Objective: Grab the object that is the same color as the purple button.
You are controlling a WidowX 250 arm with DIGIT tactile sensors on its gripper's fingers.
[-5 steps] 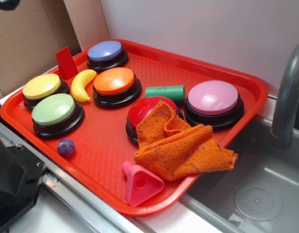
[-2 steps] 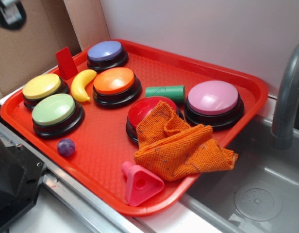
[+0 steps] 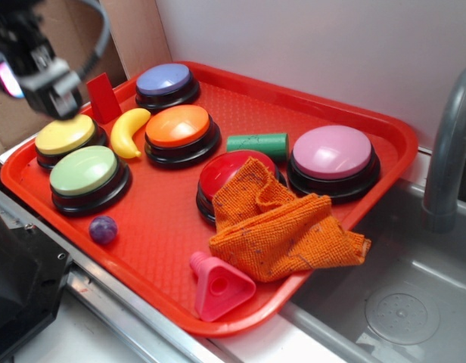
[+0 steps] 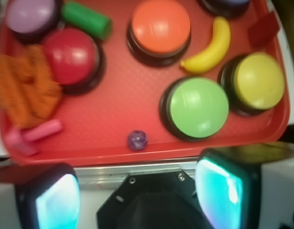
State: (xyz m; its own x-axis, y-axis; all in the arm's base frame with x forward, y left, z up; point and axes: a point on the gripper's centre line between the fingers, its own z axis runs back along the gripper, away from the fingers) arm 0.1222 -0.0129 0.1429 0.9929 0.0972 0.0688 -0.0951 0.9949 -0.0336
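Claw (image 3: 48,83) spread wide, empty, high over the tray's far-left corner above the yellow button (image 3: 65,134). Purple ball (image 3: 103,228) loose on red tray (image 3: 180,234) near front edge, just beside green button (image 3: 84,171); purple button (image 3: 163,79) at back. Approach step: needs travel forward and down to straddle the ball. Against 0.4 s ago: claw much further into frame; nothing else moved.
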